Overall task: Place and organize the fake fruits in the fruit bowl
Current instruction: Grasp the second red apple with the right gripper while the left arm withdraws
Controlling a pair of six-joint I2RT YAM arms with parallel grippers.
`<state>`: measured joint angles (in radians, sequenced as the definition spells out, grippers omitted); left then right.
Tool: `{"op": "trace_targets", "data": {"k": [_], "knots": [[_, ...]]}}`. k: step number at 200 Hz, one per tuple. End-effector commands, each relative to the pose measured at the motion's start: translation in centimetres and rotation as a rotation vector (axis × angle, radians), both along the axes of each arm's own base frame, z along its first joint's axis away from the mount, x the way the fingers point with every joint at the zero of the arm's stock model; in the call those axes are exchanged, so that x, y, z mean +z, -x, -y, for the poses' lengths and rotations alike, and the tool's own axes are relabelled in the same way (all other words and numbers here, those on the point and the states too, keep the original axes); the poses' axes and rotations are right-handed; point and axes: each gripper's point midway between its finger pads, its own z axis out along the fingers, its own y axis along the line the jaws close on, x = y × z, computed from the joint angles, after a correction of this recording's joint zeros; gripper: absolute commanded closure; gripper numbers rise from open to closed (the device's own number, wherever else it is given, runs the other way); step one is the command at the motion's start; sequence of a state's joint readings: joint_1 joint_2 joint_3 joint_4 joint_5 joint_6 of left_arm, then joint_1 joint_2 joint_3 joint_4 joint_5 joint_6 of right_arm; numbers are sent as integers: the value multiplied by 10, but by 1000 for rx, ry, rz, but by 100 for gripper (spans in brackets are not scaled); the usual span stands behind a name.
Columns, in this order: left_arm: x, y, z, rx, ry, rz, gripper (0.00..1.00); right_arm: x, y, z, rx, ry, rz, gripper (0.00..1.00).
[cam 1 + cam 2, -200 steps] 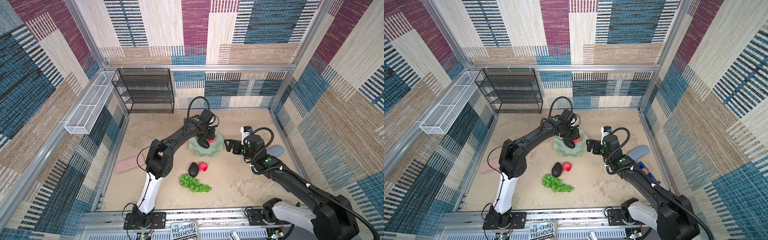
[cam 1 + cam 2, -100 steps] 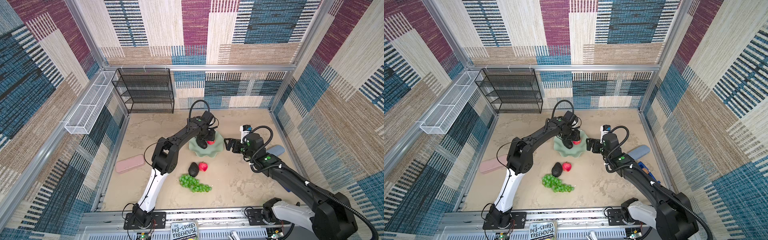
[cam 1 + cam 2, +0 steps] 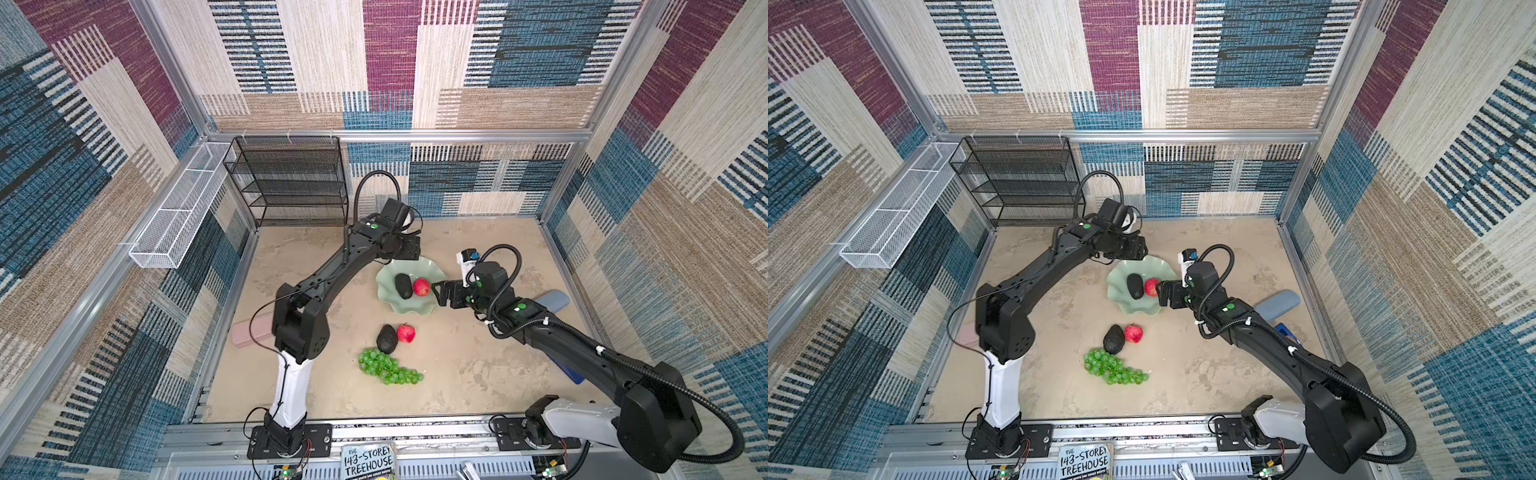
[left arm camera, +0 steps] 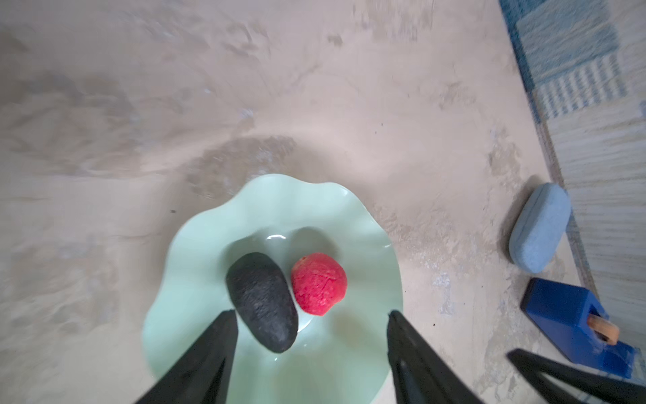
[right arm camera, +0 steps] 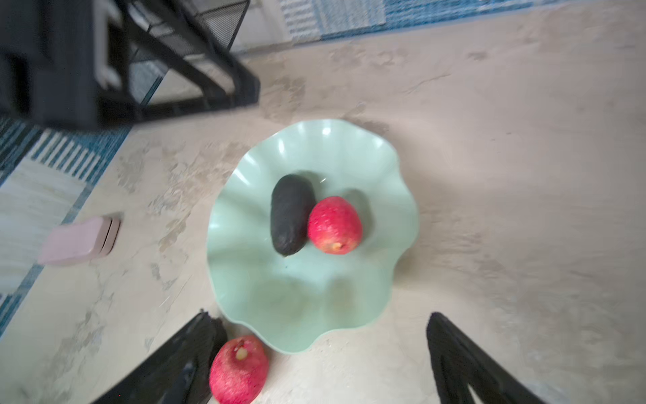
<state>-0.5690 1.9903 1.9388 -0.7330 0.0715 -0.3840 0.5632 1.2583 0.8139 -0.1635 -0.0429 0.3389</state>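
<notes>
Right, the fruit bowl (image 3: 399, 306) sits toward the back of the worktop (image 3: 457, 374), between my two arms. It holds two of the five fruits: one avocado (image 3: 402, 286) and one apple (image 3: 421, 286), lying side by side and touching in its central dip. I judge that a sound spot, since the shallow floor should stop them rolling and the nearer half of the bowl is bare for the rest.

Outside it, nearer my bases, the second avocado (image 3: 387, 338) and second apple (image 3: 406, 333) touch each other. The grape bunch (image 3: 388, 368) lies stretched along the worktop just beside that avocado. The job looks under half done, and the long bunch will want the most room.

My left jaws hang over the bowl's far rim, part-way open with nothing between them. In the left wrist view the avocado (image 4: 262, 300) lies under the gap, resting on the bowl as far as I can tell. My right jaws are spread wide and empty at the bowl's right rim, pointing toward it. In the right wrist view the second apple (image 5: 239, 370) shows by one finger (image 5: 174, 353), yet both top views put it apart from them.

Further out lie a pink case (image 3: 249, 330), a blue case (image 3: 552, 299) and a black wire rack (image 3: 291, 183), none in my way.
</notes>
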Motion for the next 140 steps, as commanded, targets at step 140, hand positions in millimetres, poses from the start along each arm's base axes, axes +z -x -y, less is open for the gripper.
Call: {"op": "trace_targets", "data": {"k": [140], "knots": [[5,161,-233,498,-44,327,9,-87,39,-102,106,18,-290,16]]}}
